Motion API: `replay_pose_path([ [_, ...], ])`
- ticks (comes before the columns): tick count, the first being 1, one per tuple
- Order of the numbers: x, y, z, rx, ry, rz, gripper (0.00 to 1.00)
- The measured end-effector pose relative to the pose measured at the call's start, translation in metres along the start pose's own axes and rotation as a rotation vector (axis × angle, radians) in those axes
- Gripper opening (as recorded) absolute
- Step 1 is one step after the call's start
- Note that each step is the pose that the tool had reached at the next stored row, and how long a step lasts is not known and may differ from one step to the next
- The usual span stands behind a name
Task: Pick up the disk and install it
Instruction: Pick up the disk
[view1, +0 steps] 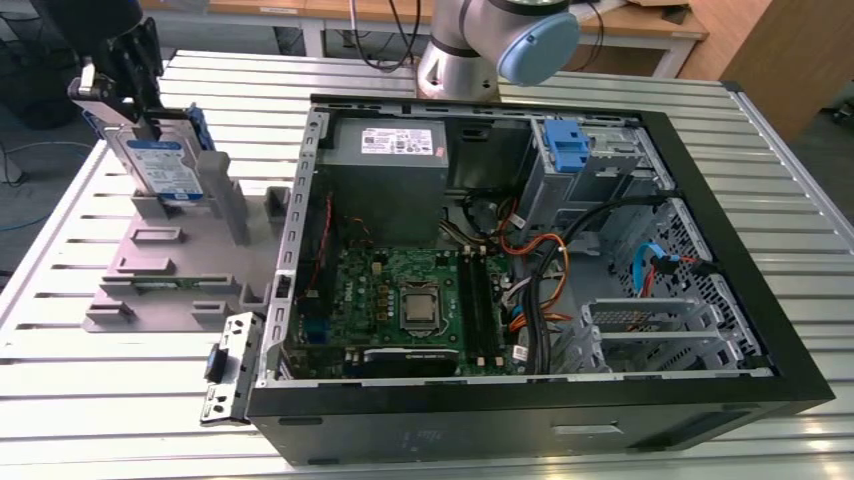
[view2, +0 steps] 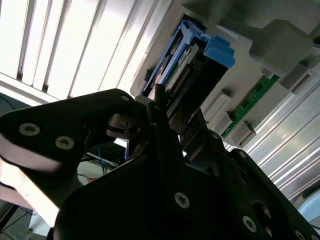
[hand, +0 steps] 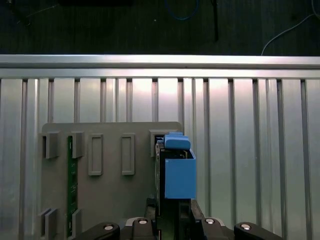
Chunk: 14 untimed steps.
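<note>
The disk (view1: 158, 168) is a silver drive with a white-and-blue label in a blue carrier. It stands upright in a slot of the grey holder (view1: 174, 270) at the exterior view's left. My gripper (view1: 134, 118) sits at its upper end, one finger on each flat side, shut on it. In the first wrist view the blue carrier of the disk (hand: 177, 170) runs down between the fingers of the gripper (hand: 172, 207). In the second wrist view the disk (view2: 185, 70) reaches out past the black fingers (view2: 157, 97).
An open computer case (view1: 694, 180) lies at the exterior view's right, with a grey power-supply box (view1: 387, 150), a motherboard (view1: 400, 300), cables and a blue bracket (view1: 567, 145) in its drive bay. A green memory stick (hand: 71, 185) sits in the holder. The arm's base (view1: 461, 60) stands behind the case.
</note>
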<state>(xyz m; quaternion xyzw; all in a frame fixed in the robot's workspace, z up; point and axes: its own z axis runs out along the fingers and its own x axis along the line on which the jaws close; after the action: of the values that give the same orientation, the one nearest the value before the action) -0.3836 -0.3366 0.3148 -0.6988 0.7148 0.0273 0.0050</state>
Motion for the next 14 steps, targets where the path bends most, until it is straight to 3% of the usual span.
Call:
replay_pose_path([
  [14,-0.0001,0.0001,-0.0016,-0.0006,0.0003,0.0,0.35],
])
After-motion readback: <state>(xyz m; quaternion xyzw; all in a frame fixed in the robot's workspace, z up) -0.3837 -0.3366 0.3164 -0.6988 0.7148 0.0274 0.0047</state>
